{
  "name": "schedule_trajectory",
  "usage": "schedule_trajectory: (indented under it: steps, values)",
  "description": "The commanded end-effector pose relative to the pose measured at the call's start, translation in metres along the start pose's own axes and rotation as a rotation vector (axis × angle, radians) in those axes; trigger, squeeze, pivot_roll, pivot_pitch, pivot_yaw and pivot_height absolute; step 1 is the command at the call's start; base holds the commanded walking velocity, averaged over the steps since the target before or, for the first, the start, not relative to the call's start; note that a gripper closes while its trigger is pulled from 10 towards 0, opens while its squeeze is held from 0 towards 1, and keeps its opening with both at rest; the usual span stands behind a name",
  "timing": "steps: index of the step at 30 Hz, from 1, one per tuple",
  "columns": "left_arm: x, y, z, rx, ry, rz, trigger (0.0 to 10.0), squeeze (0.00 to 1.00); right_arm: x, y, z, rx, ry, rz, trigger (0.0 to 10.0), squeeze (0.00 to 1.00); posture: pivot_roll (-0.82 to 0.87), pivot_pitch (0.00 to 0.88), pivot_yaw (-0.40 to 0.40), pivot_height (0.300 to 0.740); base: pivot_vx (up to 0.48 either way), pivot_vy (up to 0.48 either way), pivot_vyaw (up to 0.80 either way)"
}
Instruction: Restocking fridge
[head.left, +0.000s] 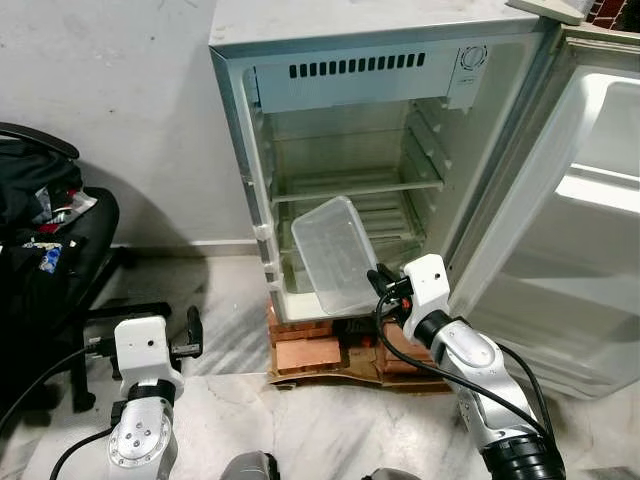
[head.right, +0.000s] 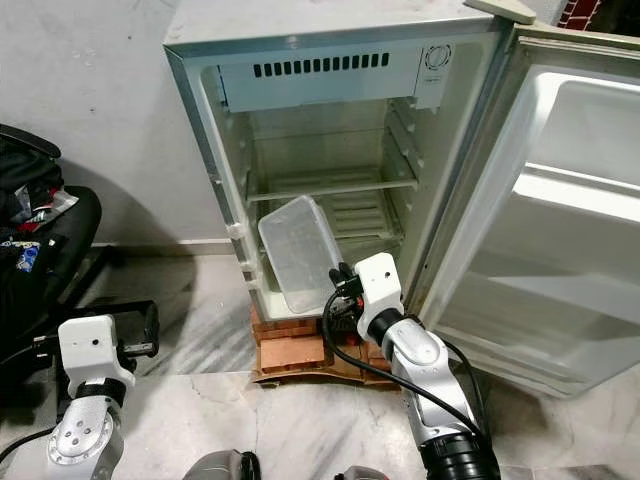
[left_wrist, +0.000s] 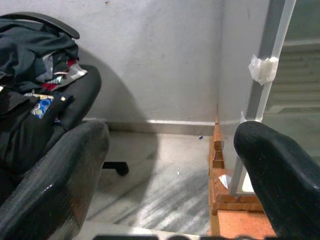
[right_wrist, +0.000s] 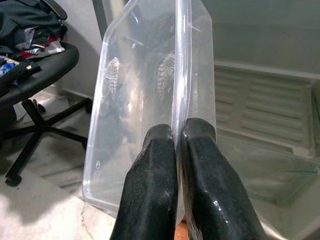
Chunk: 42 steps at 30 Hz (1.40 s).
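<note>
Right gripper (right_wrist: 175, 135) pinches clear container (head.left: 335, 253) wall; contents indiscernible.

Clear glossy plastic container (head.left: 335, 255); matt white fridge (head.left: 350, 40); rough bricks (head.left: 305, 350).

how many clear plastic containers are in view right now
1. The clear plastic container is held tilted at the fridge opening, in front of the lower compartment, its rim pinched in the right pincer. None shows on the shelves.
</note>
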<state>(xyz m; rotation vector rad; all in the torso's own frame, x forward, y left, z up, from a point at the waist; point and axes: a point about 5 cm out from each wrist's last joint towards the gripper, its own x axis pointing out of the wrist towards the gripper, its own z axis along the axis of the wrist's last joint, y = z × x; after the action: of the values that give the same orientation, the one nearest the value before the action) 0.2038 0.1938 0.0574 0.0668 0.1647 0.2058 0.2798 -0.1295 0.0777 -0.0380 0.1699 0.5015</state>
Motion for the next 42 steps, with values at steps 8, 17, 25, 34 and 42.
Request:
schedule_trajectory:
  steps: [8, 17, 25, 34, 42]
  values:
    - [-0.0046, -0.0007, 0.0003, 0.019, -0.010, -0.019, 10.0, 0.00, -0.0064, 0.0037, -0.0063, -0.005, 0.031, 0.023, 10.0, 0.00, -0.02, 0.088, 0.028, 0.740, 0.273, 0.000, 0.00]
    - [-0.0028, -0.0026, 0.0016, 0.020, -0.020, -0.034, 10.0, 0.00, -0.0056, 0.0031, -0.0060, -0.015, 0.035, 0.029, 10.0, 0.00, -0.02, 0.090, 0.026, 0.740, 0.325, 0.000, 0.00]
    - [-0.0024, -0.0044, 0.0022, 0.013, -0.022, -0.039, 10.0, 0.00, -0.0041, 0.0043, -0.0055, -0.020, 0.037, 0.041, 10.0, 0.00, -0.02, 0.089, 0.024, 0.740, 0.330, 0.000, 0.00]
    - [-0.0016, -0.0039, 0.0030, 0.012, -0.024, -0.036, 10.0, 0.00, -0.0028, 0.0051, -0.0057, -0.021, 0.040, 0.050, 10.0, 0.00, -0.02, 0.092, 0.023, 0.740, 0.322, 0.000, 0.00]
    - [-0.0032, -0.0060, 0.0004, -0.004, -0.007, -0.030, 10.0, 0.00, -0.0022, 0.0062, -0.0074, -0.020, 0.047, 0.055, 10.0, 0.00, -0.02, 0.091, 0.022, 0.740, 0.035, 0.000, 0.00]
